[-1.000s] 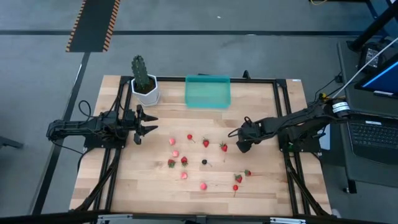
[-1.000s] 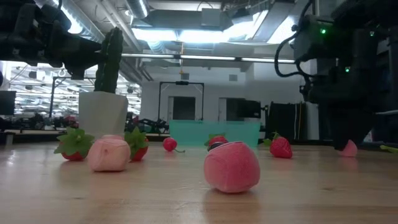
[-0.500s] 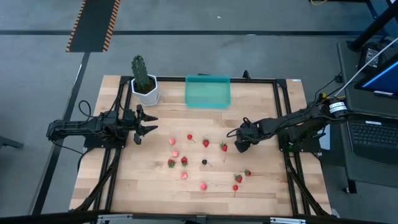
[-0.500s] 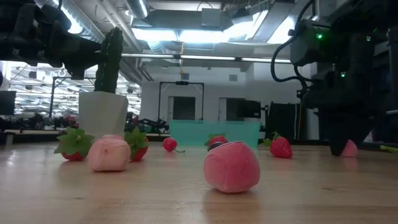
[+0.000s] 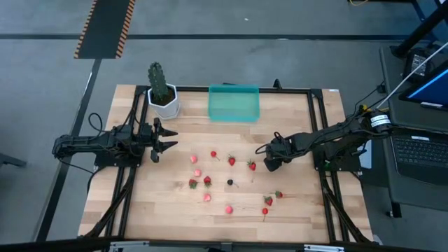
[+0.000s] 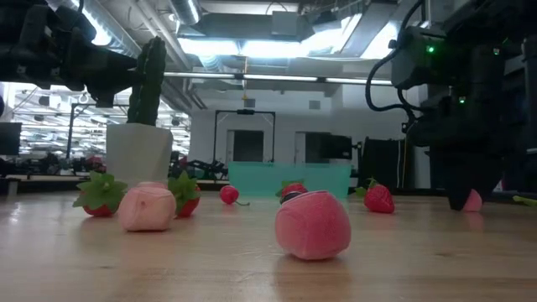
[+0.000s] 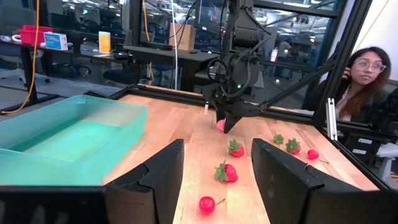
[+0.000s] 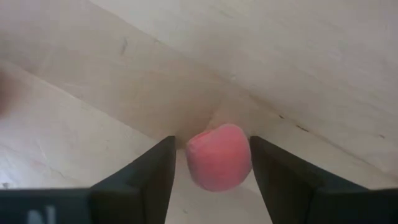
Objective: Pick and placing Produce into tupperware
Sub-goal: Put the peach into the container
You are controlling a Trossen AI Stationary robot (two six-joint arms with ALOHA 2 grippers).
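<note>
The produce, several small red and pink strawberry pieces and one dark berry (image 5: pixel 229 182), lies scattered on the middle of the wooden table (image 5: pixel 168 203). The teal tupperware (image 5: pixel 234 103) stands at the far edge and also shows in the left wrist view (image 7: pixel 62 140). My right gripper (image 5: pixel 267 164) points down at the table, open, with its fingers on either side of a pink piece (image 8: pixel 219 155). That piece lies on the wood and shows beside the gripper in the low view (image 6: pixel 472 200). My left gripper (image 5: pixel 168 140) hovers open and empty at the table's left (image 7: pixel 214 180). My right gripper comes from above, pointing down, with the pink piece (image 8: pixel 239 152) between its two open fingers. The piece lies on the table close against one finger (image 8: pixel 267 168), with a gap to the other. I cannot tell whether that finger touches it.
A green cactus in a white pot (image 5: pixel 162 94) stands at the far left, next to the tupperware. A red strawberry (image 5: pixel 252 166) lies just left of my right gripper. A black frame (image 5: pixel 315 126) edges the table. A person (image 7: pixel 367 81) sits beyond the right side.
My right gripper has come down a little and shifted slightly toward the table's left, over the pink piece, which stays on the table.
</note>
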